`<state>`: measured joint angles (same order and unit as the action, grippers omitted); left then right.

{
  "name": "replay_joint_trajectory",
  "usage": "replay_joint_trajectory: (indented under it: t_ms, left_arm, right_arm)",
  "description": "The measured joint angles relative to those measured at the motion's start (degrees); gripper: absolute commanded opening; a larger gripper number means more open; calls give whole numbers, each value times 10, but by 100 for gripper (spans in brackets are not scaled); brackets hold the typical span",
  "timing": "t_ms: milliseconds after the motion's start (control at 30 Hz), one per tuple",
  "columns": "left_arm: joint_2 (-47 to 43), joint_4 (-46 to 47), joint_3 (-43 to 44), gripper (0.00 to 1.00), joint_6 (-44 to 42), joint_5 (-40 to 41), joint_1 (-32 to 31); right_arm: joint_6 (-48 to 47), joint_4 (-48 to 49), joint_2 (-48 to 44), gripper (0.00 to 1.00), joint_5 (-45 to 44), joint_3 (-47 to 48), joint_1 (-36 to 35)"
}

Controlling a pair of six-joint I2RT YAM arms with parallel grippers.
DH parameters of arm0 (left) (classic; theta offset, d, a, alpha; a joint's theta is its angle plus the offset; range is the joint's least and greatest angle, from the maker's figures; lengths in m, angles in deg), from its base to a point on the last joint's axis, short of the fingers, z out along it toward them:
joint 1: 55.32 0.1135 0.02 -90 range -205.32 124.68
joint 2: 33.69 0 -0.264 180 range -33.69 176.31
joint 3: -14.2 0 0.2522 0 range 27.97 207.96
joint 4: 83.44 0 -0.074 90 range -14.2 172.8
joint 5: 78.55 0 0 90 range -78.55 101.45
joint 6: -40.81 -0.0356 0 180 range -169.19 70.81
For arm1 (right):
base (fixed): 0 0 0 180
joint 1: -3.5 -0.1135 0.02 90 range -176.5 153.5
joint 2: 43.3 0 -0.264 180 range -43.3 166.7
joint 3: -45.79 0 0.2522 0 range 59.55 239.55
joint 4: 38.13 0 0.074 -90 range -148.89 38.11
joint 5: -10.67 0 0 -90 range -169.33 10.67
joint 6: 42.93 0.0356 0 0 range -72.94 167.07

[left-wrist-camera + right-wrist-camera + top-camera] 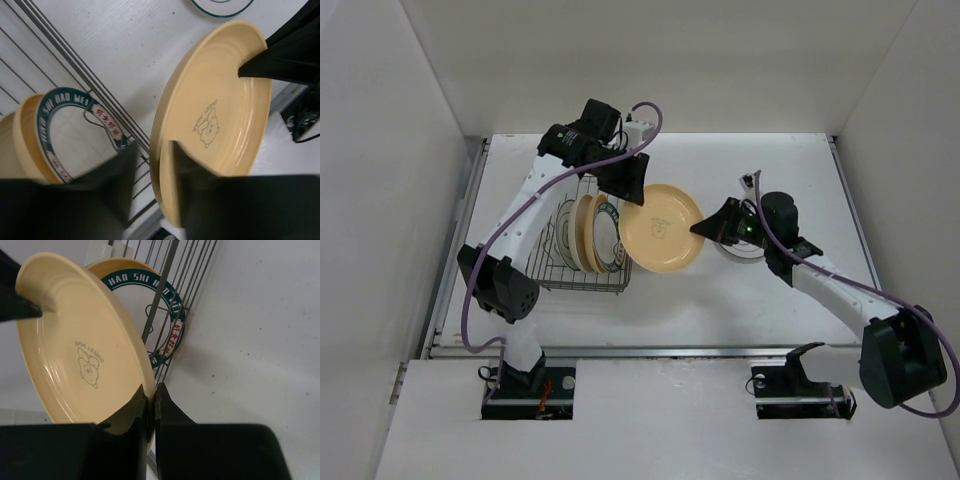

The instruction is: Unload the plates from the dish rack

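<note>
Top external view shows the right arm holding one yellow plate [662, 228] up over the middle of the bench [740, 160], just beside the dish rack [550, 266]. The left gripper [628, 188] is letting go of the far-left side of the plate's rim — its jaws are opening. The right gripper [706, 229] pinches the other side, jaws tight on the rim. The rack sits near the left edge, with a cream plate [585, 232] and a teal-rimmed plate [610, 240] standing in it. A flat plate [742, 256] lies on the bench under the right gripper.
</note>
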<state>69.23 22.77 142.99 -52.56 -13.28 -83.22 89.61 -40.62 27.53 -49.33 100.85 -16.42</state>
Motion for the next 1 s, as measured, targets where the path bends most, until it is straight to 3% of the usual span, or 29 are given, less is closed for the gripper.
replay_joint_trajectory:
  t_ms: [33,67,333,500,800,867,900,967,1000]
  left_arm:
    - [-1,1,0,86,-1,8,0]
    - [-3,2,0,100,-2,17,-1]
    - [-28,-10,24,100,-6,228,-2]
    - [-42,-37,33,100,-29,364,4]
    - [-65,-65,-83,81,-31,416,92]
    - [-65,-68,-99,79,-31,410,113]
    - [-65,-69,-106,79,-30,407,122]
    - [-61,-72,-114,78,-30,390,136]
    - [-58,-73,-116,77,-30,382,139]
  right_arm:
    - [-3,-1,-1,0,-7,0,-1]
    - [-3,-7,-6,0,-17,0,-1]
    - [-3,-100,-104,0,-174,-12,4]
    - [-7,-148,-136,0,-221,-55,8]
    - [-16,-187,-46,1,-219,-116,-11]
    - [-16,-184,-19,6,-217,-116,-25]
    - [-16,-181,-5,14,-216,-116,-32]
    - [-14,-178,22,22,-214,-116,-44]
    - [-13,-172,32,35,-210,-116,-47]
